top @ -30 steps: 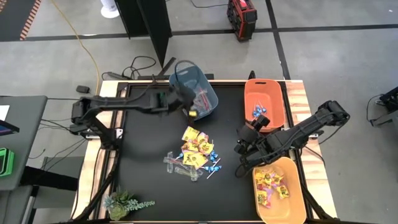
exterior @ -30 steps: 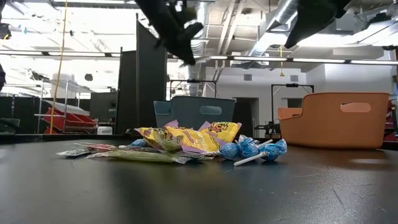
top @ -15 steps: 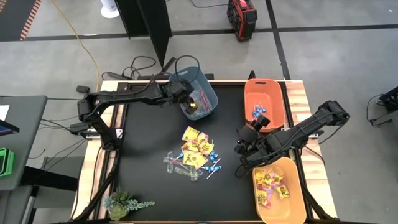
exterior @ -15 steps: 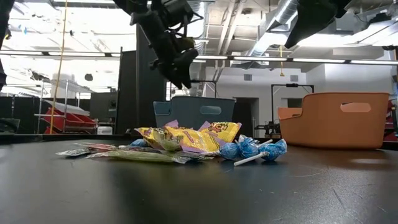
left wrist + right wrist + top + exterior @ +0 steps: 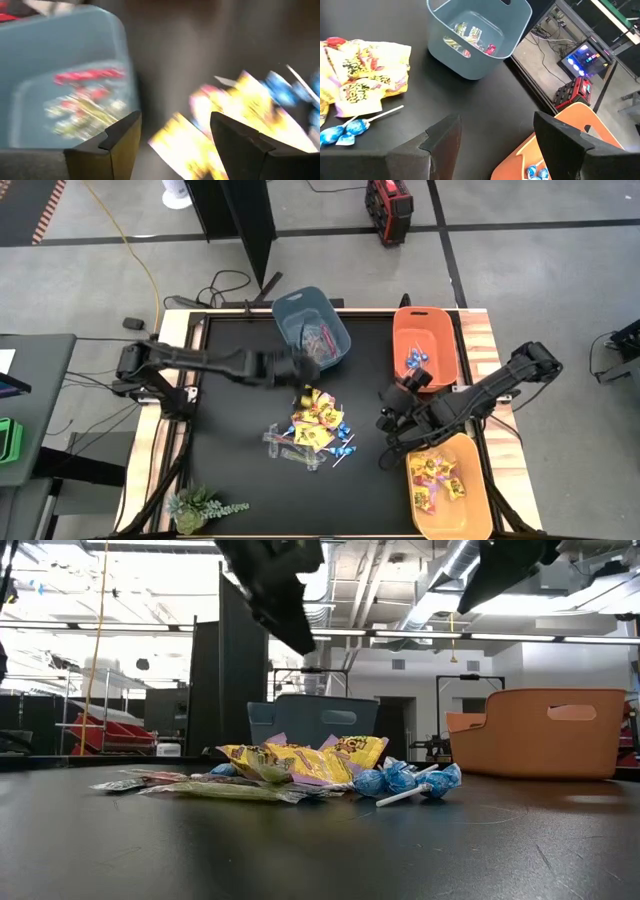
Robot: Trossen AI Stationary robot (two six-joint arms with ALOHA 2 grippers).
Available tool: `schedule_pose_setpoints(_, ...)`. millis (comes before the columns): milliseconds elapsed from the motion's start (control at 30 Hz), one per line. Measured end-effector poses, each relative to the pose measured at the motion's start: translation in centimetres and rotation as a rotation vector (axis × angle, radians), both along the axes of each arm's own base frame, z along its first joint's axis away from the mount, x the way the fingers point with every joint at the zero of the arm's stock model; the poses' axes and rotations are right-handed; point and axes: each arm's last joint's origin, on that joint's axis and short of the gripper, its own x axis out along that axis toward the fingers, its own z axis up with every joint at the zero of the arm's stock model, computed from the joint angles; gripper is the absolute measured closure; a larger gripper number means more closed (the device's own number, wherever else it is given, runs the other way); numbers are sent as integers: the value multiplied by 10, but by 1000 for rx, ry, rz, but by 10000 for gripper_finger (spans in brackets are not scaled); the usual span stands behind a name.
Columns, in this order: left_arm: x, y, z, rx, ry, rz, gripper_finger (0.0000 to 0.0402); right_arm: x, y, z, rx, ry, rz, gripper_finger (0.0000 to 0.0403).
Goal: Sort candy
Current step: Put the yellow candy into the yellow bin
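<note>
The left claw point(image 5: 297, 367) hung over the black desk point(image 5: 230, 450), just beside the blue-grey bin point(image 5: 312, 328) and near the far edge of the candy pile; its fingers point(image 5: 122, 137) stood apart with nothing between them. That bin held a few pinkish clear-wrapped sticks point(image 5: 465, 36). On the middle of the desk lay the loose candy point(image 5: 312, 425): yellow square packets point(image 5: 315, 408) heaped together, clear-wrapped sticks point(image 5: 285, 445) on the near left of the heap, and blue lollipops point(image 5: 400, 781) on its right, one thin stick pointing outward. Farther right, the right claw point(image 5: 388, 412) hovered above the desk between the pile and the two orange bins, released and empty. The far orange bin point(image 5: 425, 340) held several blue lollipops point(image 5: 415, 360); the near orange bin point(image 5: 448, 485) held yellow packets point(image 5: 437, 477).
</note>
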Motion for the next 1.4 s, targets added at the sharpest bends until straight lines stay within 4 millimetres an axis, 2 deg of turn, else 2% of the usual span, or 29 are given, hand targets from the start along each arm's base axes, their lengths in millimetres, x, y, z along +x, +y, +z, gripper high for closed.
schedule_pose_setpoints(133,-8,-48,-8,-4,69,-48,180,-1,9,-1,30,9,51,139)
schedule_pose_setpoints(300,-18,-97,-9,9,30,-65,188,9,29,-8,88,22,251,139)
schedule_pose_setpoints(433,-30,-117,-15,33,19,4,189,30,37,-12,127,-21,365,139)
schedule_pose_setpoints(533,-39,-126,-20,107,-47,84,189,52,34,-23,155,-22,404,139)
schedule_pose_setpoints(700,-48,-128,-36,188,-49,122,189,86,15,-55,226,55,396,139)
schedule_pose_setpoints(900,-50,-118,-48,198,-16,154,189,110,-11,-95,276,186,366,139)
schedule_pose_setpoints(1133,-49,-117,-48,201,-7,146,189,137,-21,-114,339,249,405,141)
schedule_pose_setpoints(1267,-49,-117,-48,204,-5,143,189,149,-18,-126,353,293,431,173)
schedule_pose_setpoints(1400,-49,-117,-48,205,-5,142,189,156,-16,-134,352,344,424,242)
